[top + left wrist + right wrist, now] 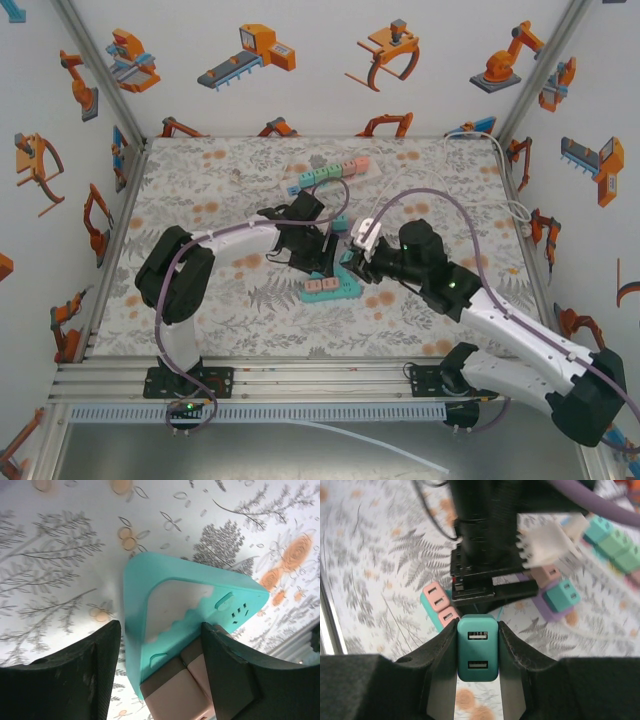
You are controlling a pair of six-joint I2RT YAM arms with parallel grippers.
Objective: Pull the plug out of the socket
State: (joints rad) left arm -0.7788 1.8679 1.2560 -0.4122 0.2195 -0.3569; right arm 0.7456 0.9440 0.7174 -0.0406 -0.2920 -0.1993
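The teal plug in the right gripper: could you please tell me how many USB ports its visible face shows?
2. On the teal plug, clamped in the right gripper, the upper port sits near the top and the lower port beneath it. Other faces are hidden.

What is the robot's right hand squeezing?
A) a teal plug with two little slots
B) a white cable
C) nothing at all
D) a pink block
A: in the right wrist view, the right gripper has its two fingers pressed against both sides of the teal plug, whose two slots face the camera.
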